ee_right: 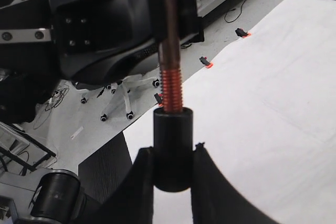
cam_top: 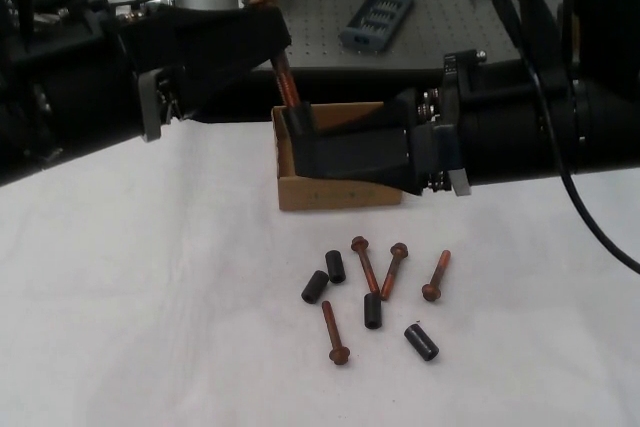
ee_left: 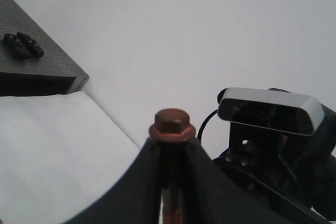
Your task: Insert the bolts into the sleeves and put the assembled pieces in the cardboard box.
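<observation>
My left claw point(ee_left: 172, 149) is clenched on a rusty-brown bolt point(ee_left: 172, 125). It grips the shank just below the hex head, which stands proud of the two fingers. My right claw point(ee_right: 172, 157) is clamped around a black sleeve point(ee_right: 172, 140) and holds it upright, with the open end towards the bolt.

In the right wrist view the bolt's threaded end sits right at the mouth of the sleeve and in line with it. I cannot tell how far it has entered.

From the high view the two claws meet above the cardboard box point(cam_top: 340, 193), near its rear left corner. The left arm comes in from the left and the right arm from the right. The held bolt slants down to the sleeve, and both are up in the air, not touching the box.

The box stands on the white-covered desk point(cam_top: 150, 297), with the right claw in front of much of its opening, so I cannot see inside it.

In front of the box, on the white cover, lie four loose bolts point(cam_top: 362, 261) and four loose sleeves point(cam_top: 421, 342), scattered in a small cluster. All of them are separate, none assembled. Two of the sleeves lie just beside each other at the left of the cluster.

Behind the box is a dark perforated board point(cam_top: 450, 42).
</observation>
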